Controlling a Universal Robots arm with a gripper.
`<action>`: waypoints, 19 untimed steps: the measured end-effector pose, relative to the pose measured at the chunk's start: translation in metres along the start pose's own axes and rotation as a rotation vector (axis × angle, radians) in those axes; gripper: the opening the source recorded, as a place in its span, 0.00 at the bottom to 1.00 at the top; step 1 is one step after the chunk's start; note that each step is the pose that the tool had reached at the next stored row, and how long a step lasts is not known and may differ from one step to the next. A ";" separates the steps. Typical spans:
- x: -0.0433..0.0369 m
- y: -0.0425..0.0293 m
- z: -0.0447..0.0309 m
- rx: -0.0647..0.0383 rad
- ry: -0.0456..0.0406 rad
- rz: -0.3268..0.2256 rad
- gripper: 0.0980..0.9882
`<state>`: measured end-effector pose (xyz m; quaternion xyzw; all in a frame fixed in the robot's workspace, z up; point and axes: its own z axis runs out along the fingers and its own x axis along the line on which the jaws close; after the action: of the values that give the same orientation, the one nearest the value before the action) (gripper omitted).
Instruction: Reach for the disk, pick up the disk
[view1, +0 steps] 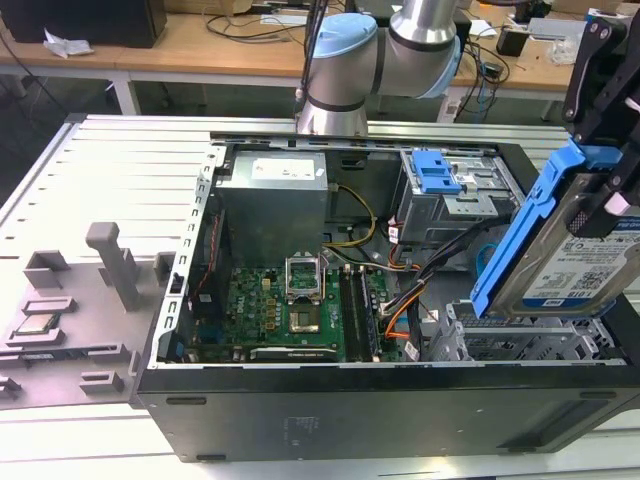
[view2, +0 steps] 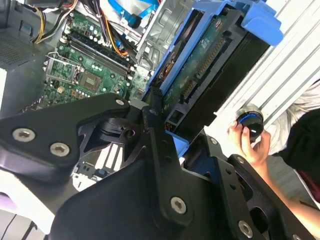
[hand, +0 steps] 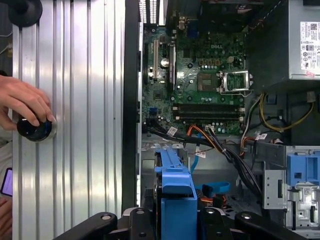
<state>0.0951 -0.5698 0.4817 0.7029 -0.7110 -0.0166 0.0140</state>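
The disk (view1: 585, 262), a silver hard drive with a white-and-blue label in a blue plastic frame (view1: 520, 235), hangs tilted above the open computer case's (view1: 400, 410) corner at the exterior view's right. My gripper (view1: 606, 190) comes down from above and is shut on it. The second wrist view shows the disk's green underside (view2: 200, 70) and blue frame (view2: 261, 21) running out from between my black fingers (view2: 156, 107). In the first wrist view the blue frame (hand: 175, 192) sits between the gripper's links (hand: 175, 222), over the drive bay.
Inside the case lie the motherboard (view1: 280, 305), the power supply (view1: 275, 200), orange and black cables (view1: 410, 295) and a drive cage with a blue latch (view1: 437, 172). A grey fixture plate (view1: 70, 310) lies beside the case. A person's hand (hand: 22, 102) rests on a round black knob (hand: 35, 130).
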 end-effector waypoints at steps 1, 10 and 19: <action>-0.0014 -0.0014 0.0004 0.000 0.0000 0.000 0.30; -0.0097 -0.0038 0.0159 0.000 0.0000 0.000 0.30; -0.0132 -0.0042 0.0266 0.000 -0.0001 0.000 0.30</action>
<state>0.0983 -0.5565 0.4550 0.7029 -0.7109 -0.0167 0.0140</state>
